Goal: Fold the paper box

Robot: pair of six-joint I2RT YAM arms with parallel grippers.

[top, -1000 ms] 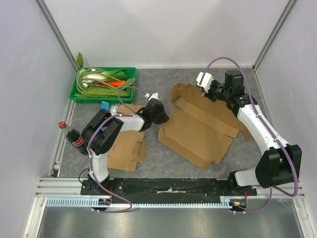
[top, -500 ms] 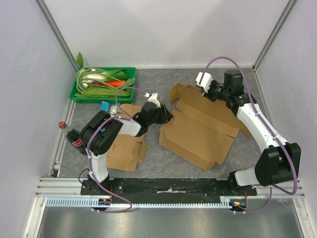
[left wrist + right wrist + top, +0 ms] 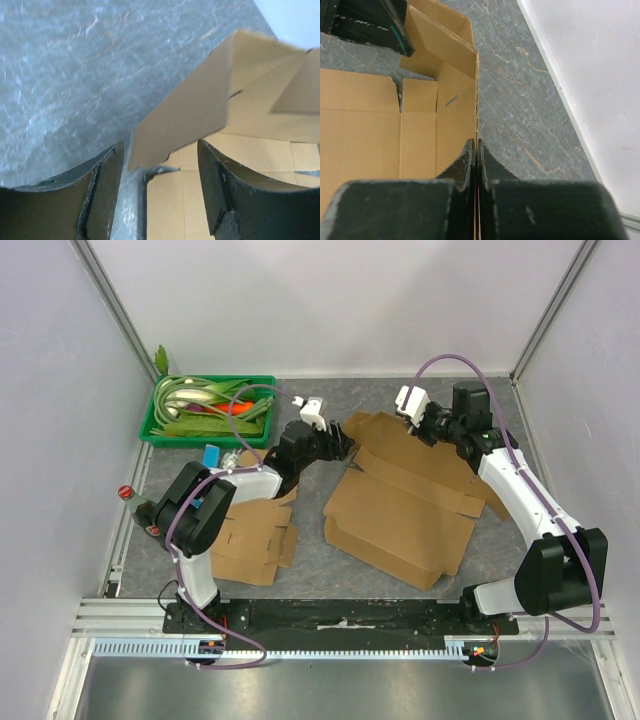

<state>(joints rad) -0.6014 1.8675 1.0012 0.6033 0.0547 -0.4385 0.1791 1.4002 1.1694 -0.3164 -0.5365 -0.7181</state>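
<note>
My left gripper (image 3: 160,147) is spread, and a loose flap of the paper box (image 3: 400,515) stands between the fingers; I cannot tell if it touches either one. That arm stretches low toward the far edge of the worktop (image 3: 310,575). My right gripper (image 3: 476,146) is pressed together, pinching the box's raised far wall, with its arm bent. The box lies mid-worktop. I count one box, two arms and one flat cardboard blank (image 3: 250,545) near the left edge. My left arm hides whether more cardboard lies beneath it.
</note>
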